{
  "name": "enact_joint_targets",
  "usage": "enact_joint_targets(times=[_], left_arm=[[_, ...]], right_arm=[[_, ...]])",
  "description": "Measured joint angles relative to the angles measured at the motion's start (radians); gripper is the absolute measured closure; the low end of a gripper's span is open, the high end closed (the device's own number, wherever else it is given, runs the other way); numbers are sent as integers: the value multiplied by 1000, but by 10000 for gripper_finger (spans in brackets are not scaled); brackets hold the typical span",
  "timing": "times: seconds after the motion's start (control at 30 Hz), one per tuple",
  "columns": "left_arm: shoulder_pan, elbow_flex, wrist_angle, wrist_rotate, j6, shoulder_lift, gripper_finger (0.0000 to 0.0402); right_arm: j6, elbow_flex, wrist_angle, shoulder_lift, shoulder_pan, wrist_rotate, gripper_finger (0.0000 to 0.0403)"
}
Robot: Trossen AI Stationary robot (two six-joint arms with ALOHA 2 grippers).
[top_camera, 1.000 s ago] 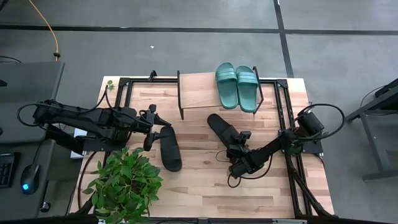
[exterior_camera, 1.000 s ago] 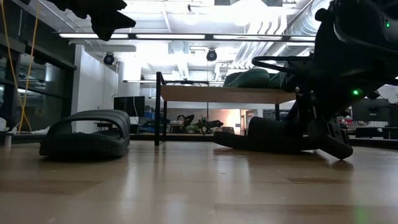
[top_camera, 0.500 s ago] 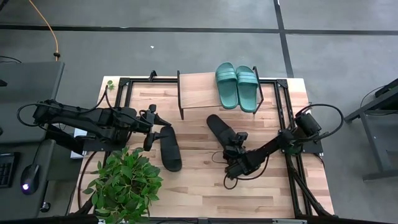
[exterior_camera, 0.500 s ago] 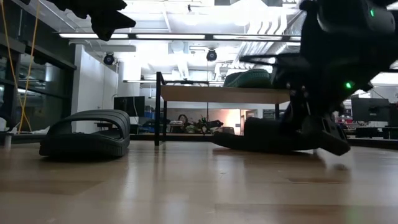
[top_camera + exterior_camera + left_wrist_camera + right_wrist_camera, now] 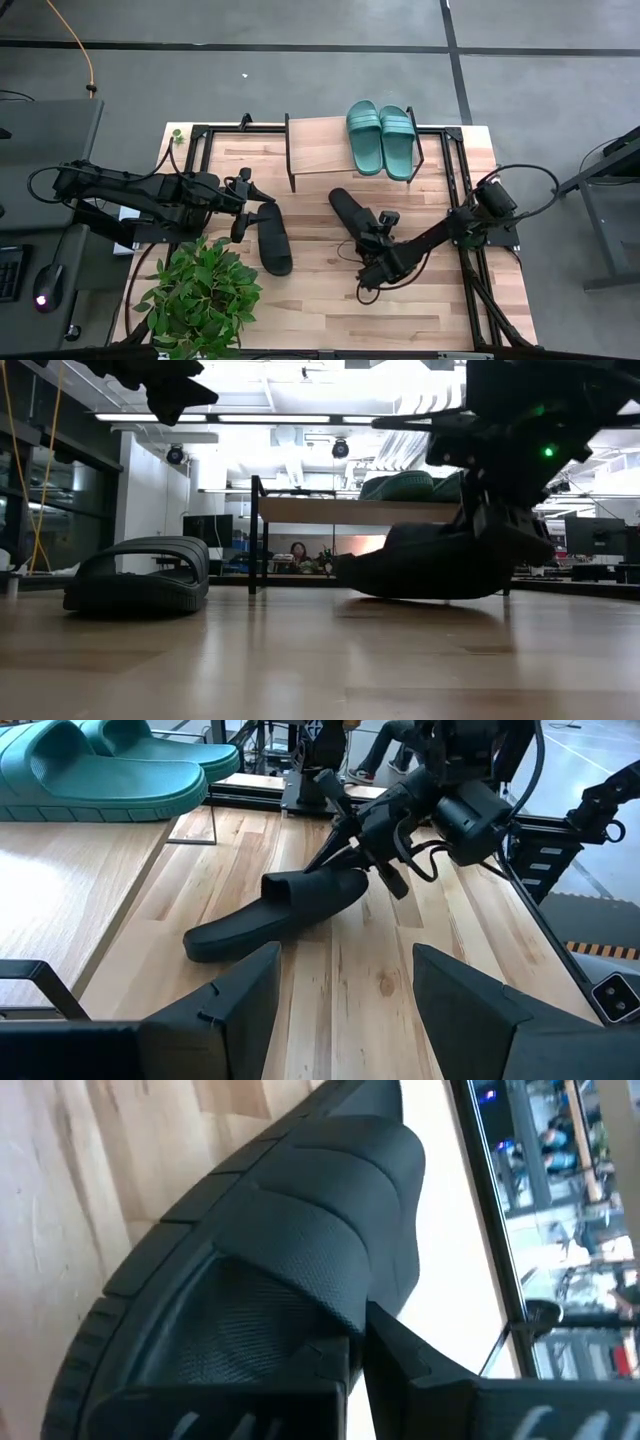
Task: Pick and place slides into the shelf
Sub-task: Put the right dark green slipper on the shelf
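Observation:
My right gripper [image 5: 377, 238] is shut on a black slide [image 5: 348, 208] in the middle of the table, in front of the shelf [image 5: 318, 146]. Two teal slides [image 5: 381, 138] lie side by side on the right half of the shelf's wood top. The second black slide [image 5: 272, 238] lies flat on its sole on the table, left of centre. My left gripper [image 5: 244, 206] hangs open above the table just left of that slide and touches nothing. In the low view it shows high up [image 5: 170, 390]. My right gripper pinches the black slide at its side by the strap [image 5: 385, 1295], with one finger [image 5: 410, 1360] outside and the other on the footbed side. It comes slanting from the table's near right. The held end is lifted and the slide is tilted, with its far-left end [image 5: 205, 942] off the table too.
A potted plant [image 5: 200, 295] fills the near-left corner. Black frame rails [image 5: 452, 170] run along the table's left, right and far sides. Bare wood [image 5: 320, 295] lies open at the near middle. A person [image 5: 297, 550] shows far behind the shelf in the low view.
My right gripper has moved up and a little toward the table's left, staying shut on the black slide. The slide's held end has risen off the table, so it now tilts, and its far-left end has risen too. The slide has also shifted slightly left.

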Motion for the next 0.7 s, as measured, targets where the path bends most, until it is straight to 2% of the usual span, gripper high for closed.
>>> enact_joint_targets(times=[0.7], left_arm=[[0, 0, 0, 0, 0, 0, 192]], right_arm=[[31, 210, -169, -2, 37, -6, 403]])
